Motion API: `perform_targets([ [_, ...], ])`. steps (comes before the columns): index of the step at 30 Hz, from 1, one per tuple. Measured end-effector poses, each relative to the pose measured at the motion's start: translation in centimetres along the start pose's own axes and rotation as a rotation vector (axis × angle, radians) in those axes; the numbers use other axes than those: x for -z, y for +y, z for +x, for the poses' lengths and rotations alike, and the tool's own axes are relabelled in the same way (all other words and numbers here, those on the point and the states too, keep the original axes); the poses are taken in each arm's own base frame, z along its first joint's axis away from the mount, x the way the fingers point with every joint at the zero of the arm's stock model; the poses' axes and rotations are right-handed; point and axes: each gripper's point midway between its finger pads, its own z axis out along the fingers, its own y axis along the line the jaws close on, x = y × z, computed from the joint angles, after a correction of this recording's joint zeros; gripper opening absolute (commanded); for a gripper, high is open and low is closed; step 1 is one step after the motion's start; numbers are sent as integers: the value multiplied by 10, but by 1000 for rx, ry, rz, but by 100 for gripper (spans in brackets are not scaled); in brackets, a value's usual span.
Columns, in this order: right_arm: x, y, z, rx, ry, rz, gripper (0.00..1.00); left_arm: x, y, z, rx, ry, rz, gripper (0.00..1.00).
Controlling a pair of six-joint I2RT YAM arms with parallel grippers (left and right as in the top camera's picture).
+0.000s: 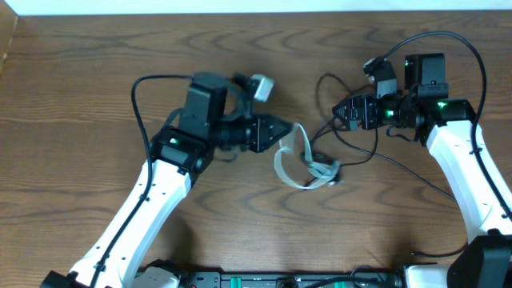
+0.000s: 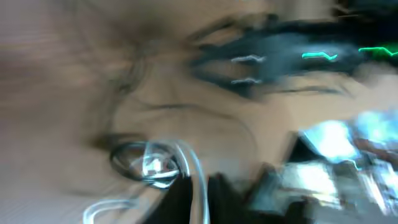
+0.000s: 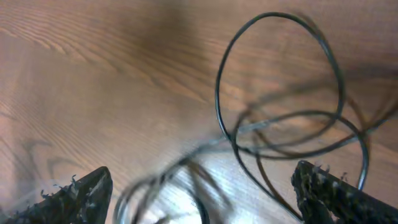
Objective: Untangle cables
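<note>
You are at the pulling-apart step: with the white cable (image 1: 280, 164) and black cables (image 3: 286, 14) mid-table toward the right edge, right gripper (image 3: 202, 177) spread wide above them, left gripper (image 1: 278, 133) nearly closed, next close on one black strand.

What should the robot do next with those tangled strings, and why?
Probably lower the right hand and close it on a loop of the black cable. Its fingers stand wide open with the loops lying between them. The left hand sits at the white cable, so the two hands could then pull the cables apart.
</note>
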Motion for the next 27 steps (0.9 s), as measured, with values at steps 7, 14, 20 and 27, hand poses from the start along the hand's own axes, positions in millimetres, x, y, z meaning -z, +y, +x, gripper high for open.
perform_targets([
  [7,-1,22,54,-74,222,-33,85,-1,108,46,147,144,-468,67],
  [14,3,12,82,-145,335,96,77,-32,106,77,197,286,-381,36],
  [20,4,-12,87,-312,320,263,63,-73,115,115,196,424,-366,38],
  [27,-12,-24,115,-471,331,303,63,-97,117,129,196,454,-356,38],
])
